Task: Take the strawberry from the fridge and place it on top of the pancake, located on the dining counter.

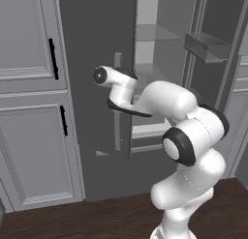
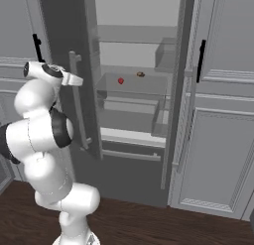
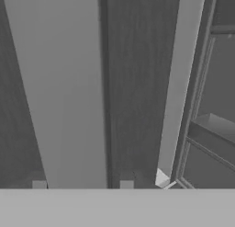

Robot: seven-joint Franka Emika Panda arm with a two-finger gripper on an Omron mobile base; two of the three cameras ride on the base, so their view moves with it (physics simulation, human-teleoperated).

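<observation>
The fridge (image 1: pixel 97 39) stands with both dark doors swung partly open, so its pale shelved interior (image 2: pixel 134 55) shows. The tiny red strawberry (image 2: pixel 120 81) lies on a glass shelf inside. My gripper (image 3: pixel 82 185) is open, close against the left door's long vertical handle (image 3: pixel 69 83). That bar runs up between the two fingertips (image 3: pixel 39 184); whether they touch it I cannot tell. In the left base view my hand (image 1: pixel 123 83) is level with the middle of that handle (image 1: pixel 117 117). The pancake and the dining counter are out of view.
Light grey panelled cabinets with black handles flank the fridge (image 1: pixel 29 88) (image 2: pixel 218 140). The right door carries clear bins (image 1: pixel 207 45). A small brown item (image 2: pixel 141 74) lies on the shelf near the strawberry. Dark wood floor (image 2: pixel 149 224) runs below.
</observation>
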